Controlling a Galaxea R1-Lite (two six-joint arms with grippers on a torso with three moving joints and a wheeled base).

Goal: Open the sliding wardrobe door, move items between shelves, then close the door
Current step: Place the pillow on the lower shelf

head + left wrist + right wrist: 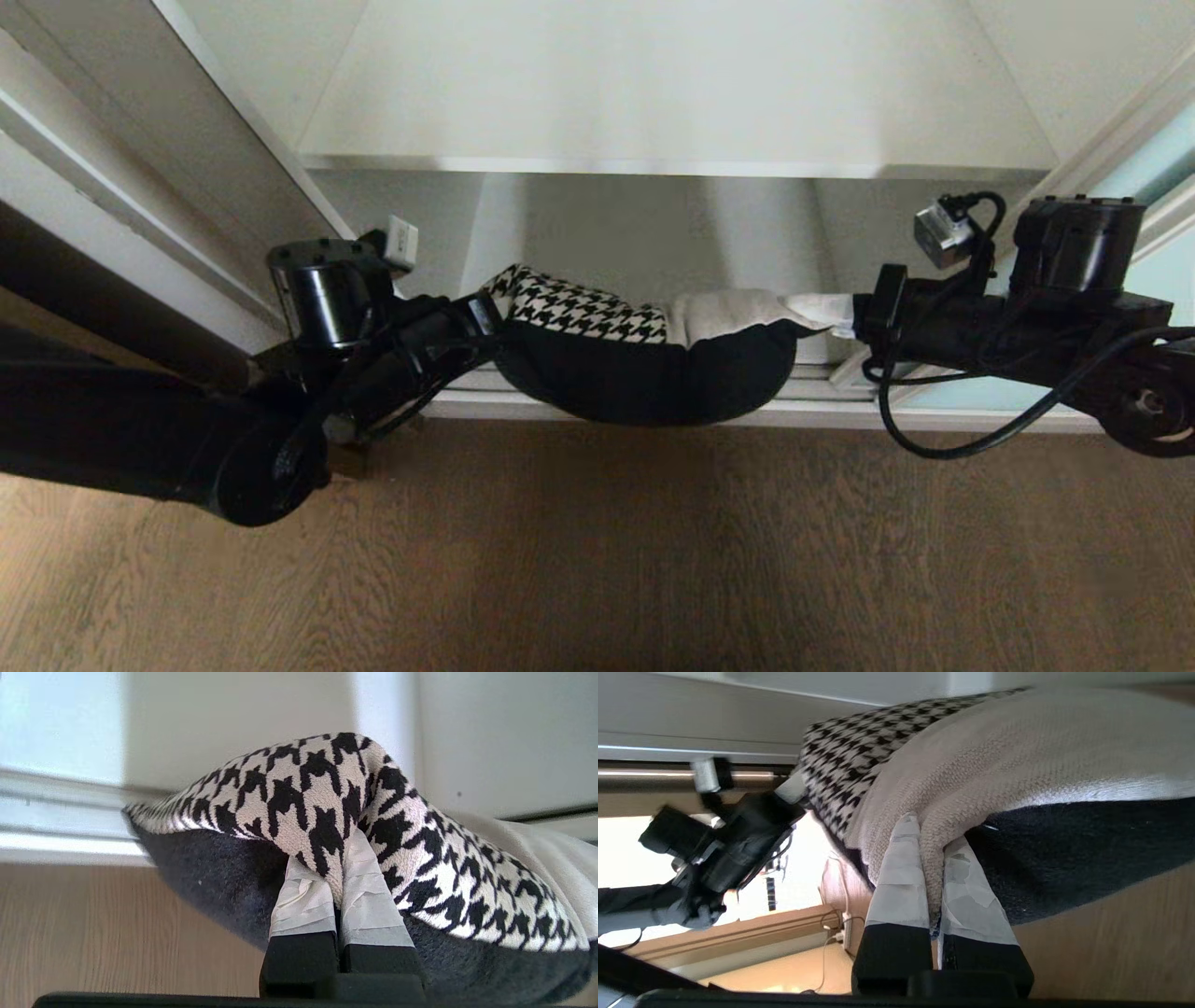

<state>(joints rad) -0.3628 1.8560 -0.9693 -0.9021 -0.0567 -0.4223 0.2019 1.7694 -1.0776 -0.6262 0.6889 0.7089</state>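
From the head view, the cushion (644, 350) hangs slung between the left claw (485, 317) and right claw (854, 315), sagging in the middle just in front of the open wardrobe, above the wooden floor (597, 560) and below a white shelf (672, 103); a grip at each end keeps it level for the transfer. In the left wrist view, the taped fingers (369, 896) are pinched tight on a fold of houndstooth fabric. In the right wrist view, the right claw's fingers (896, 882) are clamped likewise on the beige end's edge. The sliding wardrobe door (1158, 168) stands aside at right.
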